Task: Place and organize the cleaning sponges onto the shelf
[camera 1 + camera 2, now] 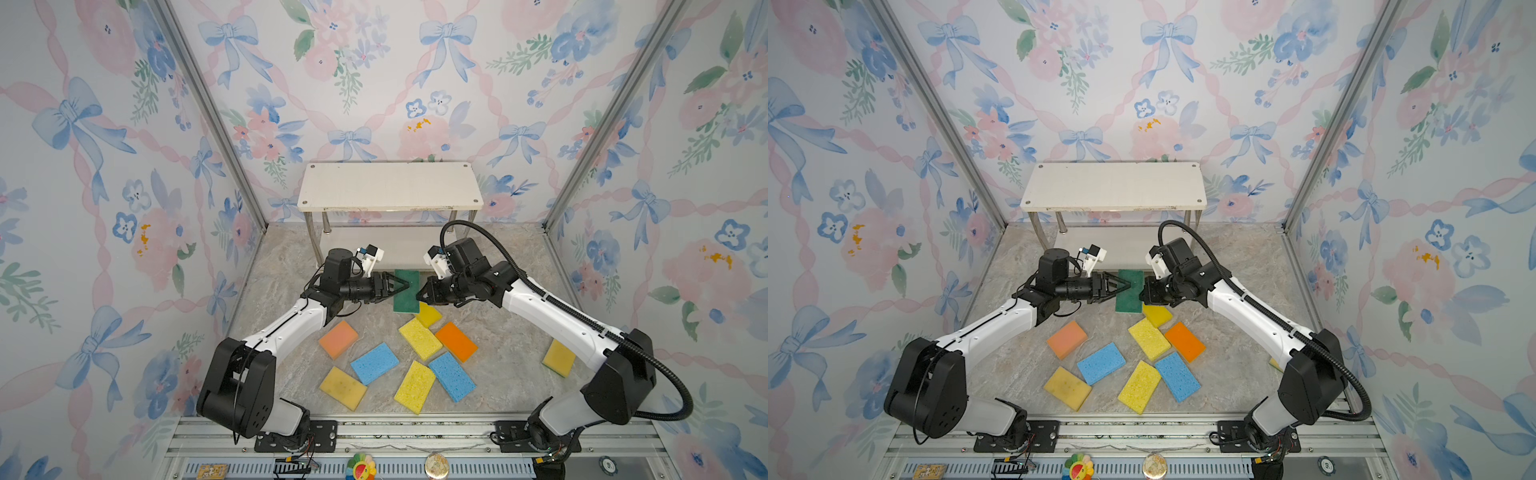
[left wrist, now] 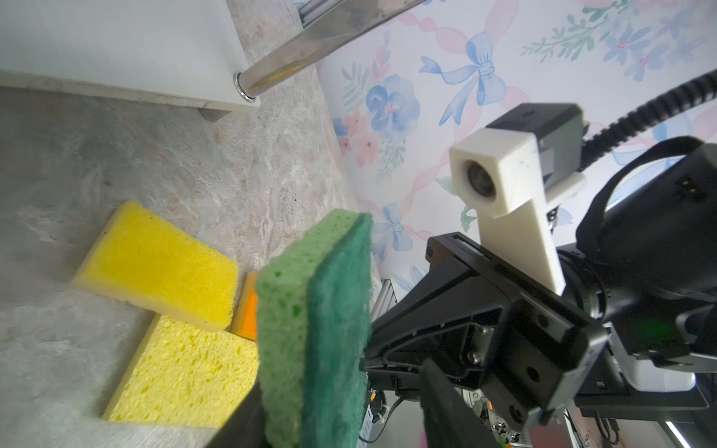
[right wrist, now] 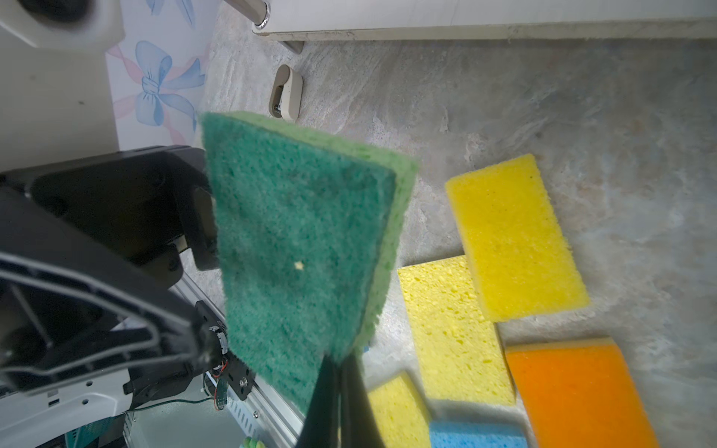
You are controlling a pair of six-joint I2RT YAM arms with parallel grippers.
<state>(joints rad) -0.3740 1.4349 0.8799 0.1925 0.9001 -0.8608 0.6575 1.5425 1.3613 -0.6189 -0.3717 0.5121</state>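
The marbled worktop (image 1: pixel 508 247) carries everything; at its back stands the shelf (image 1: pixel 390 185), and both of its white boards look bare in both top views, so the sorting has barely begun. Nine loose sponges (image 1: pixel 419 338) lie scattered on the worktop in front of it, yellow, blue, orange and peach, some overlapping, one off alone beside the right arm.

The tenth, the green sponge (image 1: pixel 406 298), is off the surface, held on edge in the air just before the lower board and above a yellow sponge (image 1: pixel 428 315). The right pincer (image 3: pixel 339 391) is clamped tight on one long side of it. The left pincer (image 1: pixel 403 285) has its jaws astride the other part; the left wrist view shows a gap on the scourer side, so it is not gripping.

This looks like a mid-air hand-over, right arm to left. The next move calls for the left jaws to close squarely across the sponge's thickness before the right lets go; foam gives, so the grip should be firm; then comes a flat lay on a board, against one end, leaving room for the rest.
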